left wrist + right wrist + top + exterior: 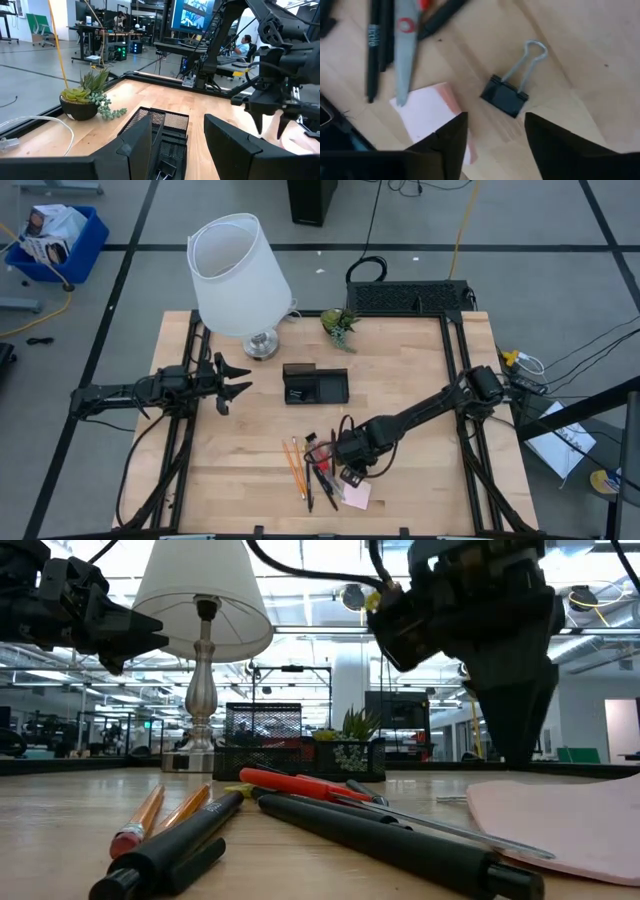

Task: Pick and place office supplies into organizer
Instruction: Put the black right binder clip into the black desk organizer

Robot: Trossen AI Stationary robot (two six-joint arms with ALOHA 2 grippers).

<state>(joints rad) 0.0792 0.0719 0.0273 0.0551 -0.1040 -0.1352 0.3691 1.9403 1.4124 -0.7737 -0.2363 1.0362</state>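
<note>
The office supplies lie near the table's front edge: orange pencils [293, 463], black pens [316, 480], red-handled scissors [300, 784] and a pink sticky-note pad [357, 496]. A black clip with wire handles [507, 94] lies on the wood beside the pad [432, 112]. My right gripper [495, 137] hangs open above the clip and the pad, pointing steeply down, touching nothing. The organizer [315, 385], a low black tray, sits at mid-table. My left gripper [232, 380] waits open and level at the table's left, facing the organizer [167, 127].
A white-shaded lamp [240, 275] stands at the far left. A small green plant [339, 324] and a black wire rack [408, 297] are at the far edge. Bare wood lies between the organizer and the supplies.
</note>
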